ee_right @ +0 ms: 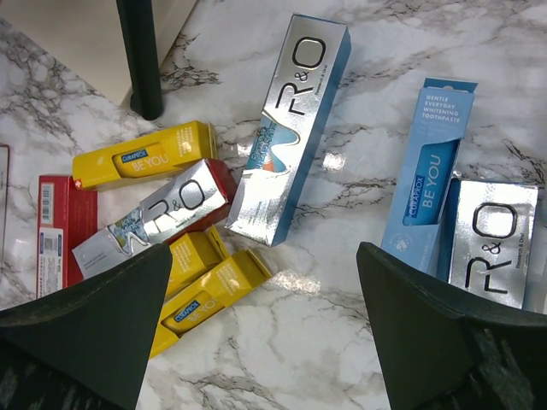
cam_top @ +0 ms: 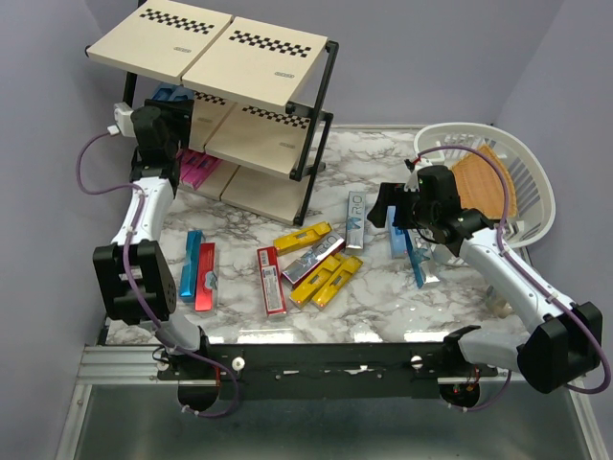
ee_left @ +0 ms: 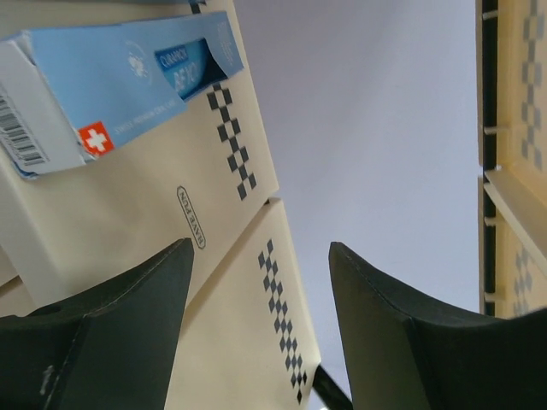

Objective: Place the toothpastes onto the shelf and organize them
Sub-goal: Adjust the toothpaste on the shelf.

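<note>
The table (cam_top: 383, 302) is showing a polished, marble-look top, white veined with grey, and is throwing back small glares; toward eleven o'clock in the top view the shelf (cam_top: 215, 53) is presenting matt beige wooden boards in a smooth black metal frame; the toothpastes (cam_top: 306, 264) are looking like smooth printed cardboard; the silver box (ee_right: 291, 128) is gleaming like foil, while the yellow boxes (ee_right: 145, 155) are carrying a softer sheen; at two o'clock the basket (cam_top: 529, 192) is looking like white moulded plastic, faintly glossy, and the board (cam_top: 484, 182) lying in it is looking matt, brownish and wood-like; the right gripper (ee_right: 263, 252) is showing dull black fingers (ee_right: 85, 333).
</note>
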Robot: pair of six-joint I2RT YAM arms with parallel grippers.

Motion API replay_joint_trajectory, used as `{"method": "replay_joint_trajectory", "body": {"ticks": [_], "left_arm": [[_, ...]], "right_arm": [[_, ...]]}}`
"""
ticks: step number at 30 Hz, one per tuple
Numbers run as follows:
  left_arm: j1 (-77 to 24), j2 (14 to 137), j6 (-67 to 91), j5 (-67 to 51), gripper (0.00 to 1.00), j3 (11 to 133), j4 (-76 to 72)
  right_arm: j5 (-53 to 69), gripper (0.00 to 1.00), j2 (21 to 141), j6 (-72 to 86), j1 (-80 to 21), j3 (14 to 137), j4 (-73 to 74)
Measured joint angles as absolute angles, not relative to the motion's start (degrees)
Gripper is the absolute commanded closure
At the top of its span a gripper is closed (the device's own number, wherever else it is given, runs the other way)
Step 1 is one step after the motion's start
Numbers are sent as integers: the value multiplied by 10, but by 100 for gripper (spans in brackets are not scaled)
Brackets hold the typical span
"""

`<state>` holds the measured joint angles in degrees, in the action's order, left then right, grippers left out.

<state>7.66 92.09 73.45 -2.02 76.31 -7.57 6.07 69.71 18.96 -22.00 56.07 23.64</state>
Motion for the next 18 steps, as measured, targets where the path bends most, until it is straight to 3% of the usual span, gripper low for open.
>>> {"method": "replay_joint_trajectory", "body": {"ticks": [18], "left_arm": [[71,1005,779,93,25,835,-72]], "right_arm": [[41,2,708,178,-220,566,237]]}}
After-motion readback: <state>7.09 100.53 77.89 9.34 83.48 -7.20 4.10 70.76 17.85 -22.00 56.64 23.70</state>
